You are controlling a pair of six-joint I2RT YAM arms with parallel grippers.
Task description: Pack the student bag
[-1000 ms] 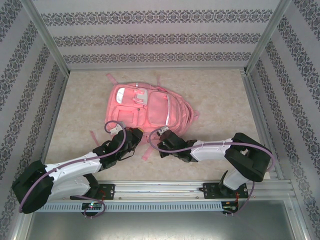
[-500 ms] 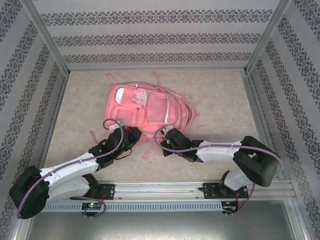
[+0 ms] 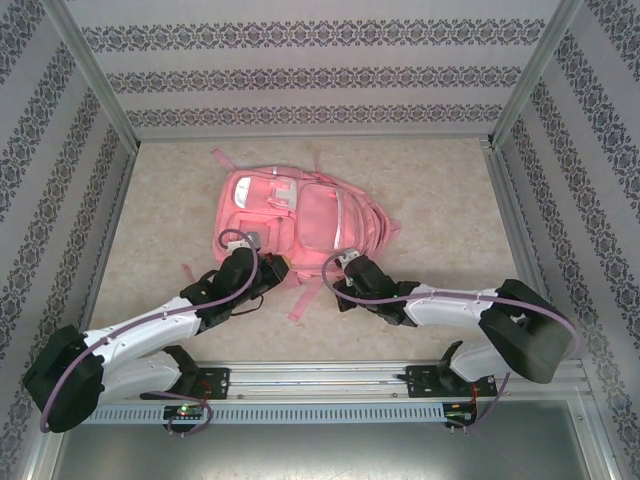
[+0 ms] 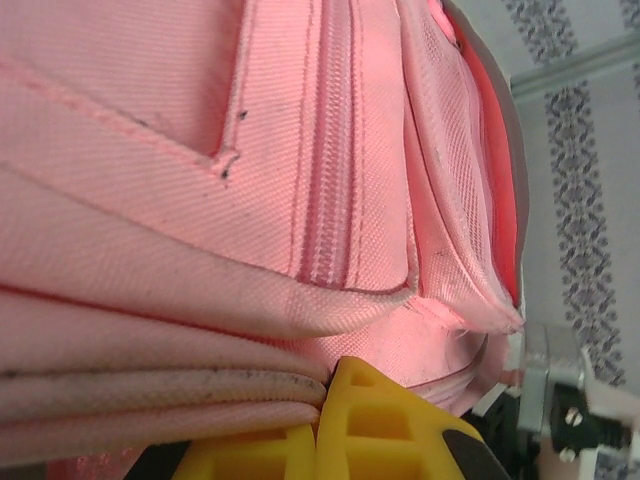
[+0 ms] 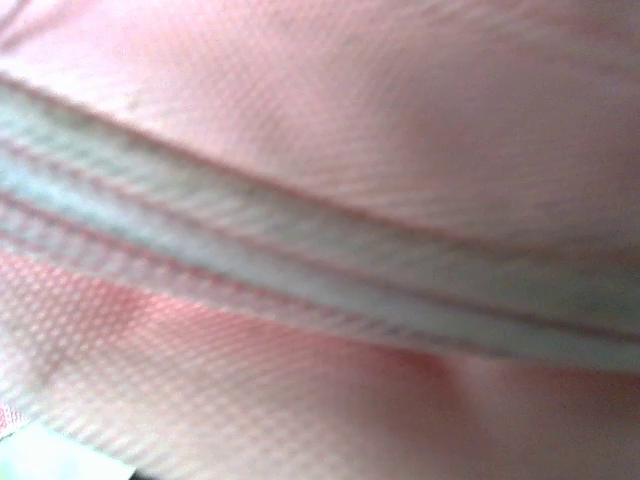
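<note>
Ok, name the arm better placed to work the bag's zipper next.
Left, probably: the left end effector, shut, sits at the near edge of the student bag, with a zipper seam sharp just past its yellow fingertips. The right end effector is right up against the white stripe, its view blurred.

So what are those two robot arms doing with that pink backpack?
They are working on the student bag, a big pink backpack lying flat on the table. The left gripper and the right gripper are both shut and pushed right up against the bag's near edge, side by side. Their little wrist cameras see pink fabric and seams from very close. It isn't clear whether they are really pinching the fabric or just touching it.
</note>
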